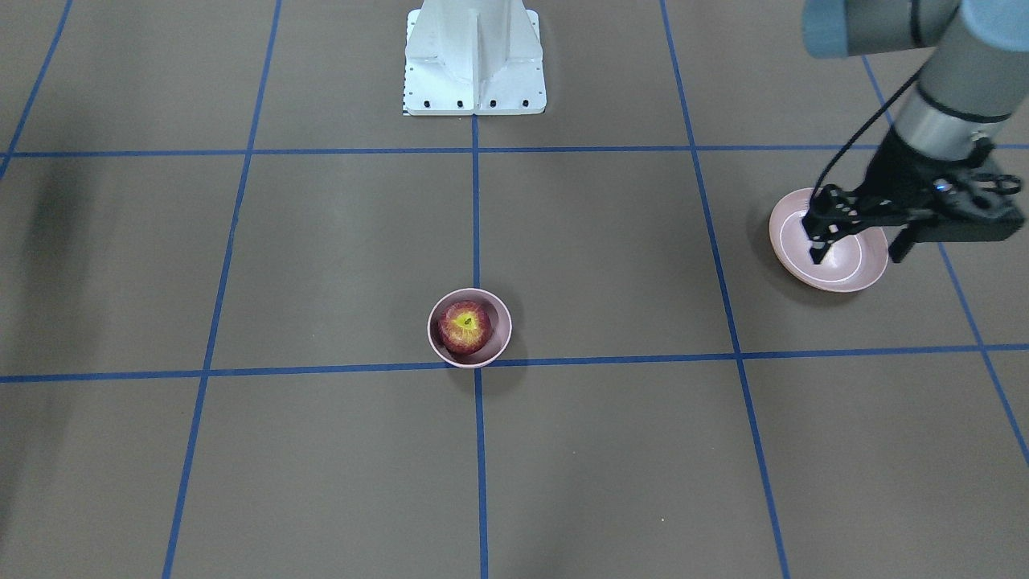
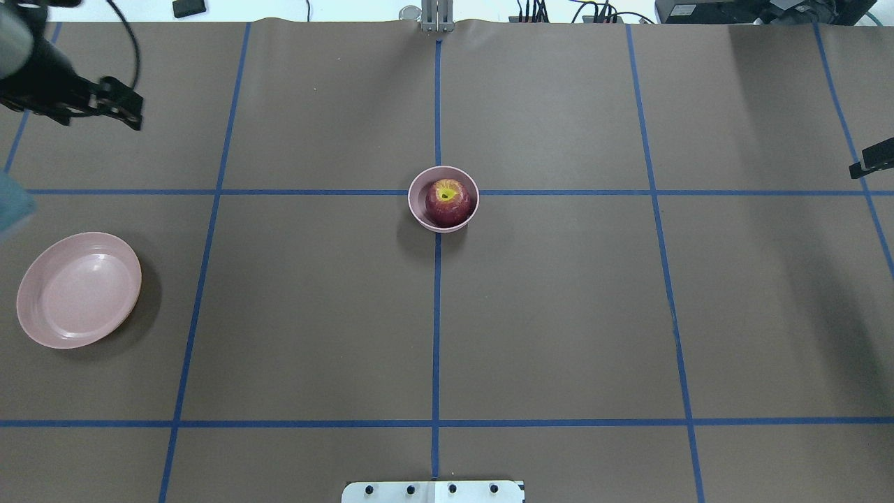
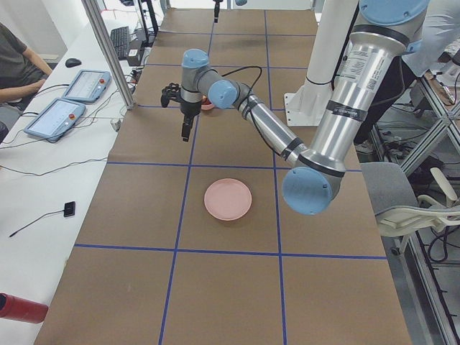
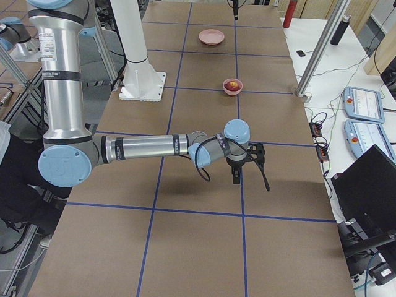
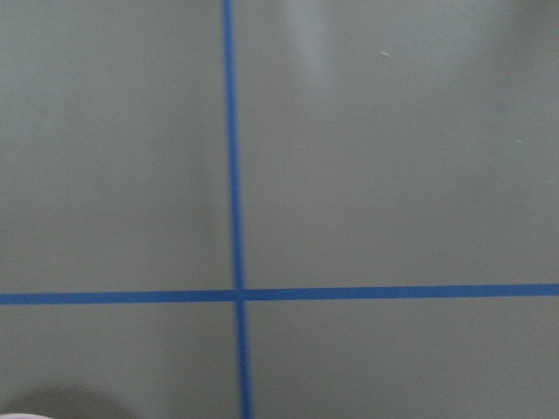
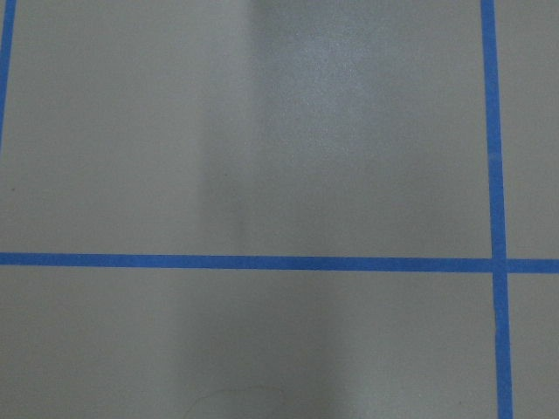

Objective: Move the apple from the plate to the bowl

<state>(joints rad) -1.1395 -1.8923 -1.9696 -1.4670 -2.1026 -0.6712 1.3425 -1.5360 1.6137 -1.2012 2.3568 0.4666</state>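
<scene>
Apple (image 2: 447,202): seated in bowl (image 2: 418,200) at the centre of the table (image 2: 559,314), stem patch upward. Plate (image 2: 77,290): well apart, on the robot's left. Left gripper (image 1: 856,256): raised, fingers spread wide, holding nothing. Right gripper (image 2: 873,161): fingers spread wide.

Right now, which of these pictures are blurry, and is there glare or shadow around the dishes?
Left wrist view: soft focus, only table and fuzzy blue tape. Right wrist view: a pale sheen on the table near the top. Overhead view: plate and bowl are sharp, each with a dark shadow beside it.
</scene>
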